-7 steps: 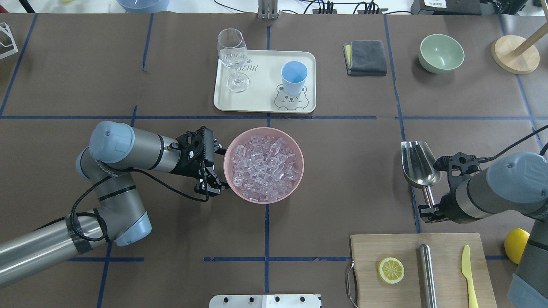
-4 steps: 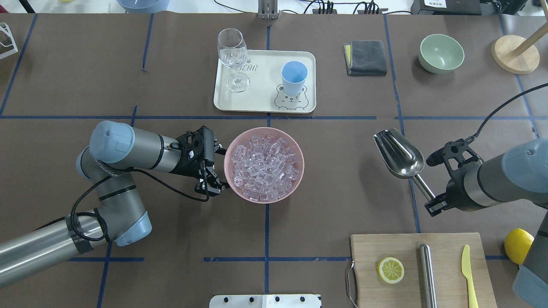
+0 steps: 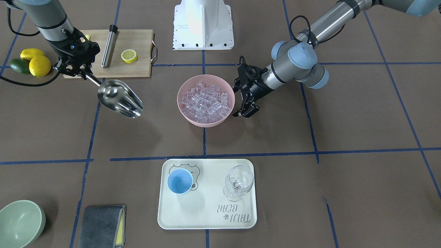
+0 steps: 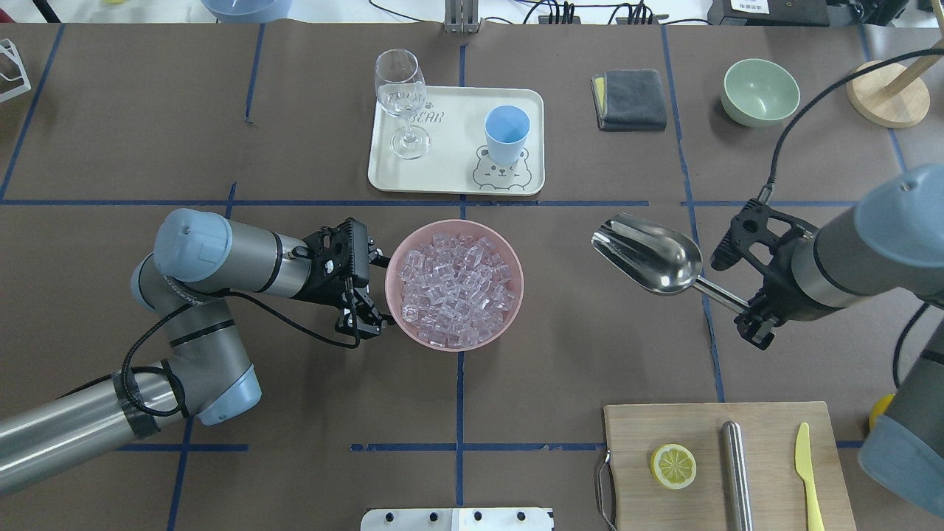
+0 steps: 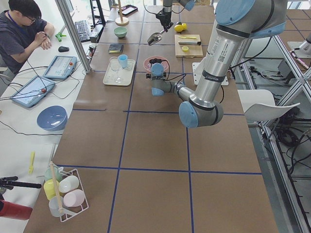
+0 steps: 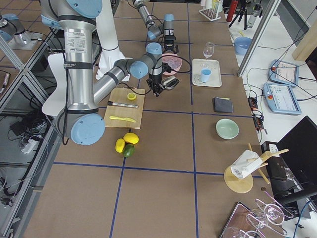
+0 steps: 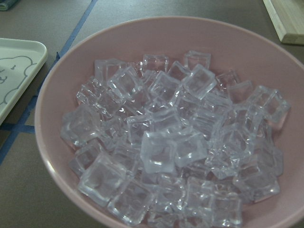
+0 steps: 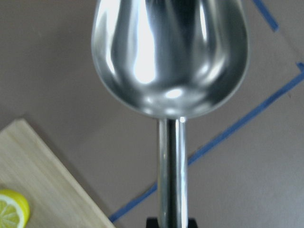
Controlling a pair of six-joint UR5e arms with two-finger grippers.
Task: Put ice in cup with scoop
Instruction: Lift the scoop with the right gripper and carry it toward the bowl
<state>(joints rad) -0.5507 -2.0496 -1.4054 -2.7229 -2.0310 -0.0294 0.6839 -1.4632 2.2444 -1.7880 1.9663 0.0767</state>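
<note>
The ice point(image 4: 455, 284) is a heap of clear cubes in a pink bowl point(image 4: 516, 295) at the table's middle; it also shows in the front view point(image 3: 205, 100) and fills the left wrist view point(image 7: 171, 142). The light-blue cup point(image 4: 507, 133) stands upright on a cream tray point(image 4: 450, 173), beyond the bowl. My right gripper point(image 4: 752, 317) is shut on the rod handle of the steel scoop point(image 4: 649, 254) and holds it in the air right of the bowl, mouth towards the bowl. The scoop looks empty in the right wrist view point(image 8: 171, 57). My left gripper point(image 4: 372, 291) is open at the bowl's left rim.
A wine glass point(image 4: 402, 99) stands on the tray left of the cup. A grey cloth point(image 4: 630, 99) and a pale green bowl point(image 4: 761, 91) lie at the back right. A cutting board point(image 4: 726, 464) with a lemon slice, a steel cylinder and a yellow knife is at the front right.
My right arm has carried the scoop left and a little away from me, towards the bowl, and turned its mouth from pointing away to pointing left. My left arm has not moved.
</note>
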